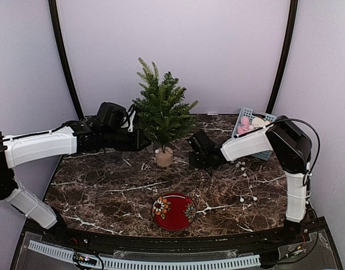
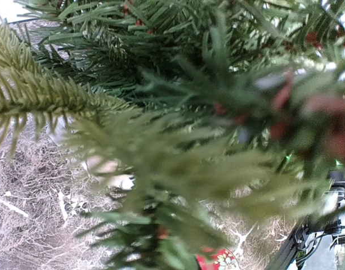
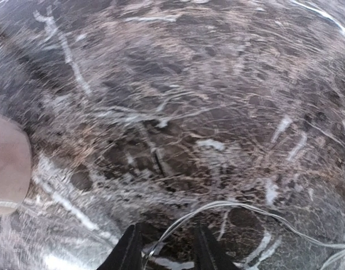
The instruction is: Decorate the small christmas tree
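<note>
Marble tabletop [image 3: 189, 84] blurry under my right gripper [image 3: 167, 256], jaws spread astride thin wire [image 3: 240, 205]; left gripper [image 1: 144, 140] pressed together, tips buried in small christmas tree [image 1: 161, 109].

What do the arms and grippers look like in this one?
Left arm and right arm: white link shells, black joints and wrists. A black cable loops off the right arm's elbow. The right gripper has black, tapered fingers.

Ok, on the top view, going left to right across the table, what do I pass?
In order: left pincer at the tree's left edge → small christmas tree → right pincer → blue basket.
</note>
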### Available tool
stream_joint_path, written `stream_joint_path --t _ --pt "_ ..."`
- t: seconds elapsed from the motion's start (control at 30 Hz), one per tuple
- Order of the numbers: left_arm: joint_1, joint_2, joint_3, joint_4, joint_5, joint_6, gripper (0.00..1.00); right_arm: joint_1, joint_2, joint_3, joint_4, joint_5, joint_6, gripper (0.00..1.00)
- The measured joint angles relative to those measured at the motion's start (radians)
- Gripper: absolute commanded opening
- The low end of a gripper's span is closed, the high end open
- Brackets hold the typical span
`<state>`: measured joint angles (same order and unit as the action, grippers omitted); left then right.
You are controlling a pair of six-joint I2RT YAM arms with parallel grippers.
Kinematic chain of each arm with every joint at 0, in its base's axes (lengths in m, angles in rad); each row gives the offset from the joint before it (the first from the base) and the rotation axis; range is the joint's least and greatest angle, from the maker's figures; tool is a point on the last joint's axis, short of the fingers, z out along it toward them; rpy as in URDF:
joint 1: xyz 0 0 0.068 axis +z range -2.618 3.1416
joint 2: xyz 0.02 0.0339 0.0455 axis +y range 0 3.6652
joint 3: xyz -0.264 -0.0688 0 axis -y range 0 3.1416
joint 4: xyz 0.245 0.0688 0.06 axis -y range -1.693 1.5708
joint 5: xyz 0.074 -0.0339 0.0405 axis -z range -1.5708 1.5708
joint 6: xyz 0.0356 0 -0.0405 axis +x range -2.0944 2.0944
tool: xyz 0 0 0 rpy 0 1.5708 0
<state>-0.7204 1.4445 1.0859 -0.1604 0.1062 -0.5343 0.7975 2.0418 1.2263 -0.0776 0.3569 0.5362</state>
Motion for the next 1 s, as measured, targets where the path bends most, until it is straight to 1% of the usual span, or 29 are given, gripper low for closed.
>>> stream_joint_path --t 0.03,0.1,0.27,0.4,0.6,0.77,1.0 --pt "0.001 -0.003 0.000 -0.002 0.000 0.000 0.00 0.002 0.004 0.005 -0.007 0.013 0.003 0.17" --pt "0.001 -0.007 0.000 -0.006 -0.001 0.000 0.00 0.005 0.007 0.006 -0.013 0.034 0.027 0.01" --pt "0.003 -0.011 0.000 -0.017 -0.002 0.002 0.00 0.006 -0.005 -0.023 0.024 0.037 0.071 0.00" --pt "0.010 -0.021 0.000 -0.025 -0.007 0.009 0.00 0.006 -0.068 -0.104 0.030 0.045 0.102 0.00" --pt "0.031 -0.043 -0.003 -0.046 -0.008 0.026 0.00 0.006 -0.277 -0.268 -0.034 0.105 0.140 0.00" --pt "0.045 -0.058 -0.009 -0.064 -0.005 0.039 0.00 0.006 -0.426 -0.334 -0.065 0.172 0.170 0.00" --pt "0.071 -0.071 -0.023 -0.074 0.016 0.057 0.00 0.006 -0.610 -0.403 -0.163 0.248 0.210 0.00"
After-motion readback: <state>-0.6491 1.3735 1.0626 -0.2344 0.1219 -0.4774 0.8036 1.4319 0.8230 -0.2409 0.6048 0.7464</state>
